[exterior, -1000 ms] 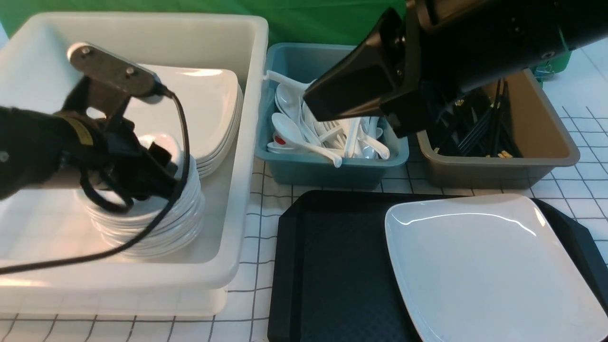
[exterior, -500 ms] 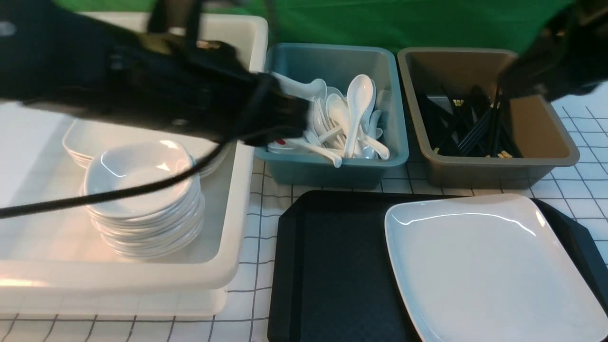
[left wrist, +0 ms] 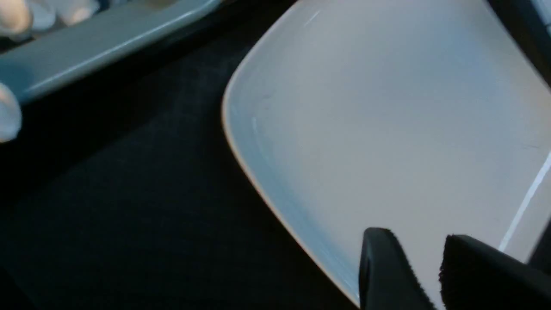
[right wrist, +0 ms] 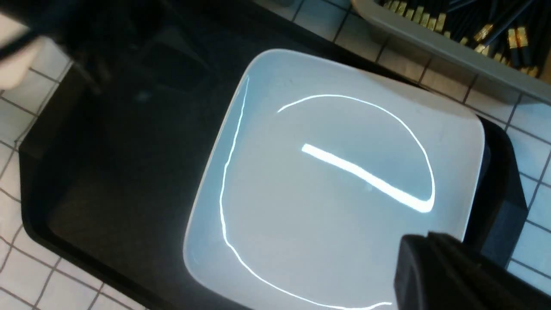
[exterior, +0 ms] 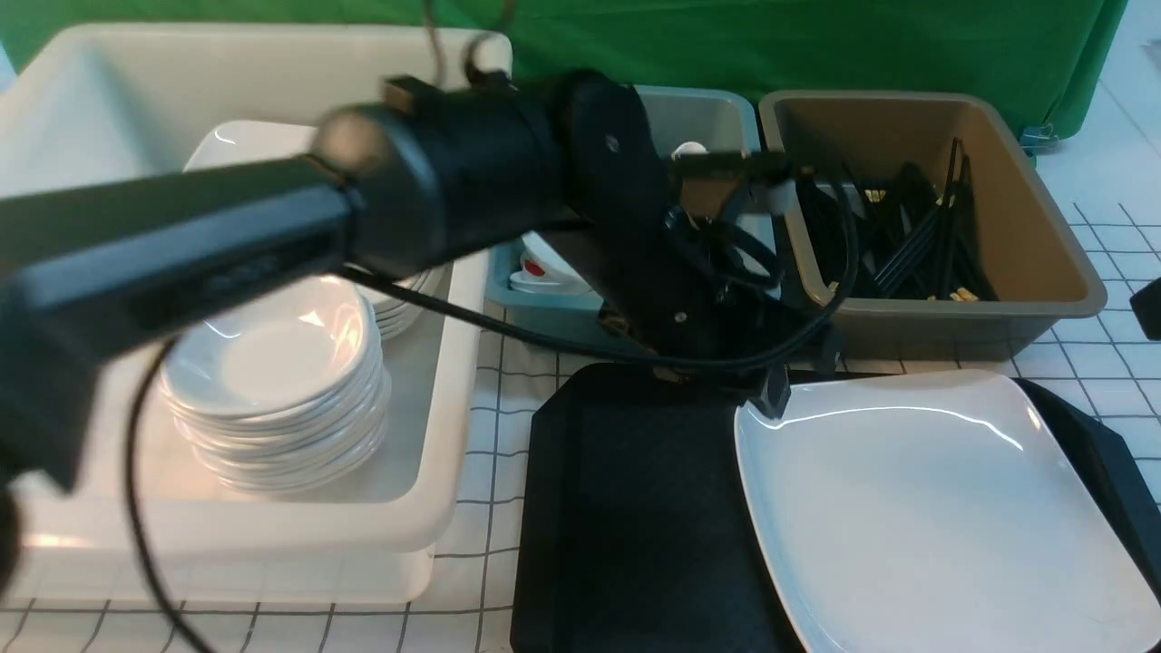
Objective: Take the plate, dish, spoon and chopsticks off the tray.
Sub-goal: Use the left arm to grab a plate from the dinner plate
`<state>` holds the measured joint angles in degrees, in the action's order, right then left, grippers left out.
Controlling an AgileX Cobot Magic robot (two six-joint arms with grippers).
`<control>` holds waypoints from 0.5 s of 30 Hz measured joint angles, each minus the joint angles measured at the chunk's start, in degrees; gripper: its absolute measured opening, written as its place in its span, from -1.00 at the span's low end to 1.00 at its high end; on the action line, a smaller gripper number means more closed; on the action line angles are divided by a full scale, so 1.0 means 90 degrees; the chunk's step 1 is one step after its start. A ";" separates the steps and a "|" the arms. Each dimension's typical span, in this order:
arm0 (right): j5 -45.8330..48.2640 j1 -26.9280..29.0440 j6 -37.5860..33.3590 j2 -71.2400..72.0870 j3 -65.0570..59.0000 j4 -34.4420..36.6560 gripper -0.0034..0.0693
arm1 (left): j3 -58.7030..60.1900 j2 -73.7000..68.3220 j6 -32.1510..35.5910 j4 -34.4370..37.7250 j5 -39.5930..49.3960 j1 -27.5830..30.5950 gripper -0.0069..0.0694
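Only one of the four items is left on the big black diamond-textured plastic tray point(exterior: 635, 508): the large glossy white square plate point(exterior: 925, 508), lying flat on the tray's right half. The tray's left half is bare, and no small dish, spoon or chopsticks show on it, so those three steps look done and the plate is the last job.

The left gripper point(left wrist: 415, 237) hovers over the plate's far-left corner, just inside the rim. Its fingers stand apart with a narrow gap and nothing between them. The right gripper point(right wrist: 424, 243) hangs above the plate's right side with its fingers pressed together, empty.

Three containers stand on the grid-patterned tabletop point(exterior: 508, 408):
- Left, the wide white plastic tub point(exterior: 453, 508) holds a stack of small white rounded dishes point(exterior: 272, 363) and, farther back, a stack of large square plates point(exterior: 227, 141) partly hidden by the left arm.
- Just beyond the tray, the teal plastic bin point(exterior: 544, 308) holds white soup spoons point(exterior: 549, 254), mostly covered by the arm.
- Right of it, the grey-brown plastic tub point(exterior: 961, 322) holds a jumble of black chopsticks with gold ends point(exterior: 916, 245).

The plate most likely belongs on the plate stack in the white tub.
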<state>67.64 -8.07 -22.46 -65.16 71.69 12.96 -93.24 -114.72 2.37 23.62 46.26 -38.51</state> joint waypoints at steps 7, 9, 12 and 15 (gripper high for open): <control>-0.0415 0.0000 0.0000 0.0536 -0.0001 0.0065 -0.91 | -0.0198 -0.0859 -0.0102 -0.0286 -0.0757 0.0000 0.42; -0.0455 0.0000 0.0000 0.0586 -0.0001 0.0077 -0.91 | -0.0198 -0.0975 -0.0102 -0.0292 -0.0999 0.0000 0.48; -0.0455 0.0000 0.0000 0.0593 -0.0007 0.0084 -0.91 | -0.0205 -0.1131 -0.0114 -0.0292 -0.1242 0.0000 0.50; -0.0450 0.0000 0.0000 0.0586 -0.0054 0.0084 -0.91 | -0.0210 -0.1303 -0.0117 -0.0286 -0.1416 0.0000 0.50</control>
<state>63.59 -8.07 -22.46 -59.88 71.21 13.71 -95.13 -126.44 1.32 21.04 33.52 -38.51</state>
